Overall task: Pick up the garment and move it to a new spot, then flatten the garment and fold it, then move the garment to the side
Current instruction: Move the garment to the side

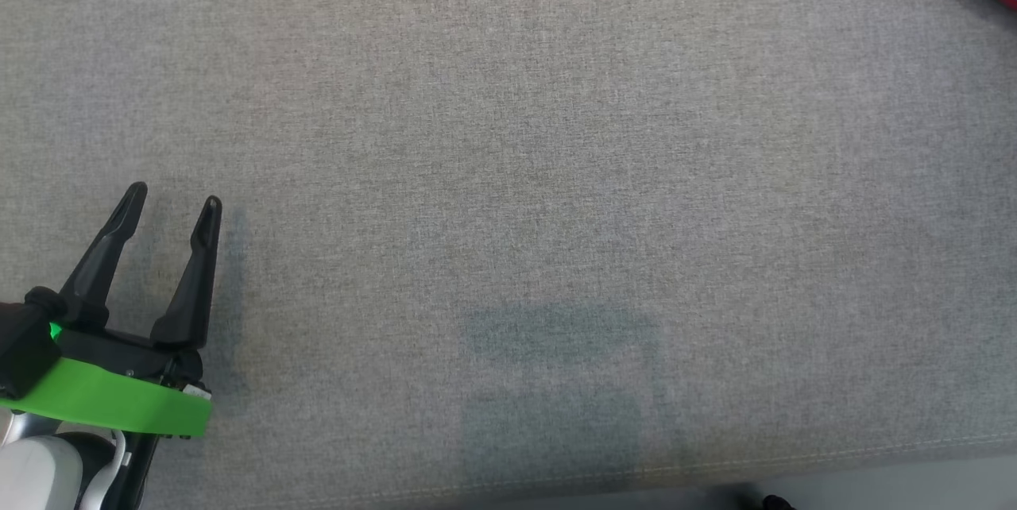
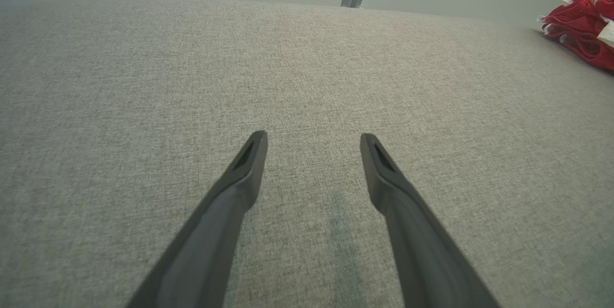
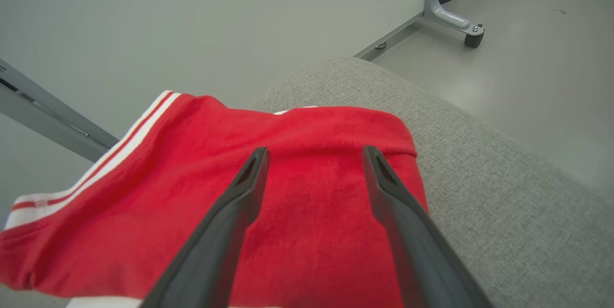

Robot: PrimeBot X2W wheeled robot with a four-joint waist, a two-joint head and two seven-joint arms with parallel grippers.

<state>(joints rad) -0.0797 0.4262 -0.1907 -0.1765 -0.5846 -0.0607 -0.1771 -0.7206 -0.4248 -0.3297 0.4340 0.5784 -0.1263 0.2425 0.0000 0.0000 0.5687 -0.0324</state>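
Seemingly at the set-aside step: the garment (image 3: 144,193) lies at the far right corner of the tabletop (image 1: 508,176), the right fingers (image 3: 247,178) spread wide above it, gripping nothing; the left fingers (image 1: 195,280), equally wide, hover empty. Next, lift clear without snagging.

My gripper (image 3: 315,152) is spread wide over the red shirt (image 3: 144,188), gripping nothing. The shirt lies at the grey pad's (image 3: 489,188) corner.
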